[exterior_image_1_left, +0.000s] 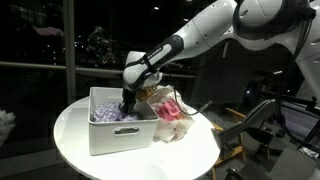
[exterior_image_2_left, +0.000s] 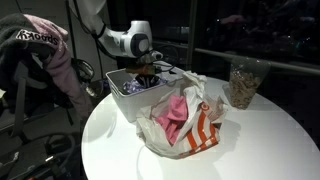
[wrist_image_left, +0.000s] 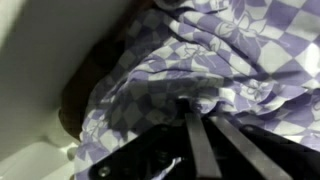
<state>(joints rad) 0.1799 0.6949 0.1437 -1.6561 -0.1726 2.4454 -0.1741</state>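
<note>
Claw (wrist_image_left: 187, 108) narrow, pinching purple checked cloth (wrist_image_left: 240, 60) inside white bin (exterior_image_1_left: 118, 136); I note a bin wall close on its left; bag (exterior_image_1_left: 172, 112) just right of bin.

the arm (exterior_image_1_left: 250, 20) is built of fat, rounded white links with a glossy shell, parted by dark bands at the joints, and its last link is slimmer and also white. at its end sits a black block carrying the gripper (exterior_image_1_left: 127, 100), dark and boxy in both exterior views. in the wrist view its fingers (wrist_image_left: 197, 140) show as two slim dark bars with paler edges.
</note>
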